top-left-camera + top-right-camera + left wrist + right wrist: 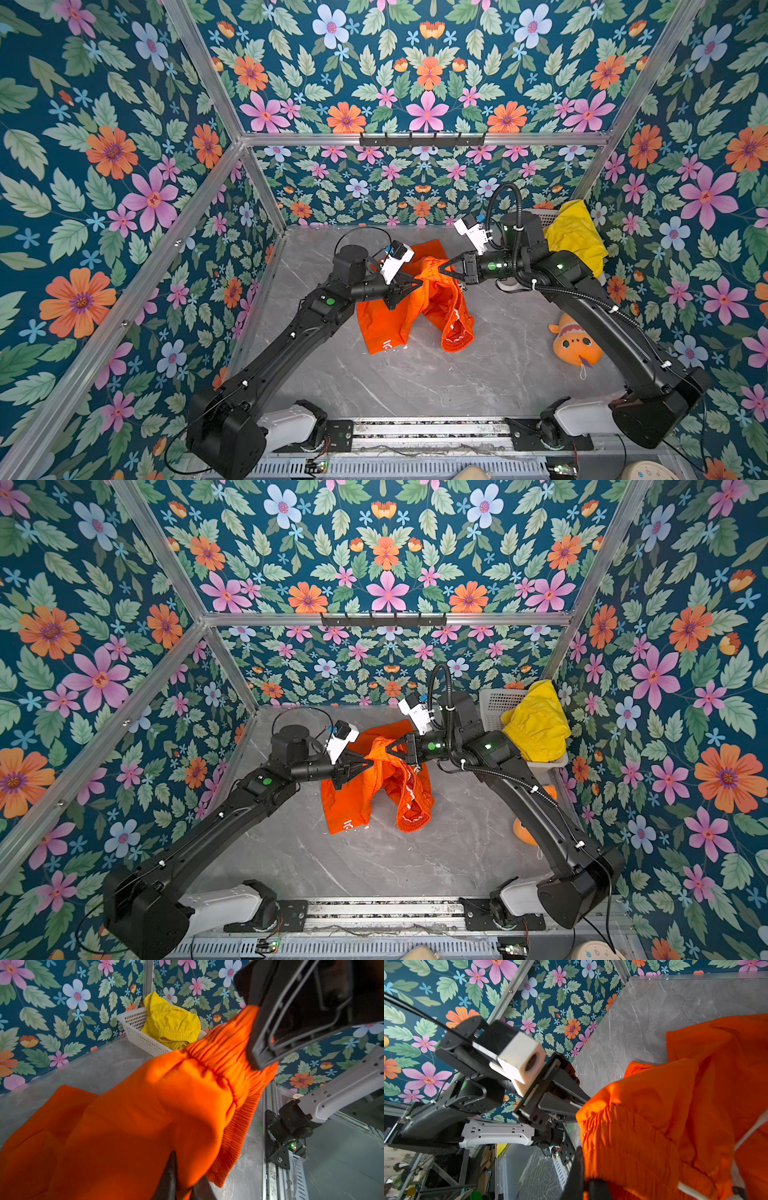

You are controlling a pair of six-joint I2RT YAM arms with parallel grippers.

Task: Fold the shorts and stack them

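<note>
The orange shorts point(386, 320) point(353, 800) hang bunched above the grey table, with their lower leg touching it. My left gripper point(419, 282) point(185, 1186) is shut on the fabric at one side of the top edge. My right gripper point(444, 266) point(586, 1184) is shut on the gathered waistband point(228, 1043) close beside it. A whitish drawstring point(749, 1132) dangles from the waistband. The yellow shorts point(575, 237) point(536, 725) point(170, 1020) lie crumpled in a white basket point(494, 706) point(141, 1036) at the back right corner.
An orange plush fish point(575, 343) point(523, 831) lies at the right side of the table, partly under the right arm. Floral walls with aluminium posts close in three sides. A metal rail point(428, 432) carrying both arm bases runs along the front edge.
</note>
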